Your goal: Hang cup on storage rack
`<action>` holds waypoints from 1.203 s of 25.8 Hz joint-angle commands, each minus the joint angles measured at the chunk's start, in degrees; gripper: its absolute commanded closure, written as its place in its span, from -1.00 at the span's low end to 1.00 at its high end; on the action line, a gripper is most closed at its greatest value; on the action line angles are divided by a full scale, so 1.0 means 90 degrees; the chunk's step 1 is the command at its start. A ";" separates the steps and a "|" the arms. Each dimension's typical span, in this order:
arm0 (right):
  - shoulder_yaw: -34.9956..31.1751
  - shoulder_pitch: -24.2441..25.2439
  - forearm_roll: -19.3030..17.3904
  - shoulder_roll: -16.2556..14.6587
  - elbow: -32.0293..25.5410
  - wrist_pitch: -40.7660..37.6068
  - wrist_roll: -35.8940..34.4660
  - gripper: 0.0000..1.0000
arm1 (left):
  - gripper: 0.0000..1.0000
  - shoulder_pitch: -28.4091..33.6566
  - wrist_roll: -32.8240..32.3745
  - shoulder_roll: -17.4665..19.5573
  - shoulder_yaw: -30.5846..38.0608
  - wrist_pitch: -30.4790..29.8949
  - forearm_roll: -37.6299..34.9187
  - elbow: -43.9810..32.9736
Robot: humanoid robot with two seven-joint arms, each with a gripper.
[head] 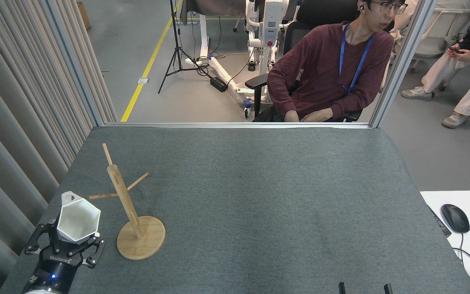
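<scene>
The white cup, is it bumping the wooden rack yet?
Apart. In the head view, grey table shows between the cup, held in the left gripper, and the rack.

We are seeing a person in a maroon sweater (324, 61) sitting beyond the grey table (259, 196), a tripod (176, 53) standing behind, and a black mouse (454, 218) lying at right.

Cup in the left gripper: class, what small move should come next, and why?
Probably lift and carry the cup rightward toward the storage rack, steering its pierced rim tab to the near-left peg. The left gripper already holds it, left of and below that peg.
</scene>
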 commanded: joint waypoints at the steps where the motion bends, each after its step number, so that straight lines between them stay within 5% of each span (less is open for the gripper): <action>1: 0.0007 -0.0003 0.0000 -0.0002 0.0009 0.0002 -0.0008 -0.96 | -0.06 0.0036 -0.0003 0.0008 0.0008 -0.0180 0.0003 -0.0195; 31: -0.0032 -0.0023 0.0000 0.0017 0.0009 0.0002 -0.0154 -0.96 | -0.13 0.0055 0.0055 -0.0002 -0.0529 -0.0229 -0.1413 -0.0518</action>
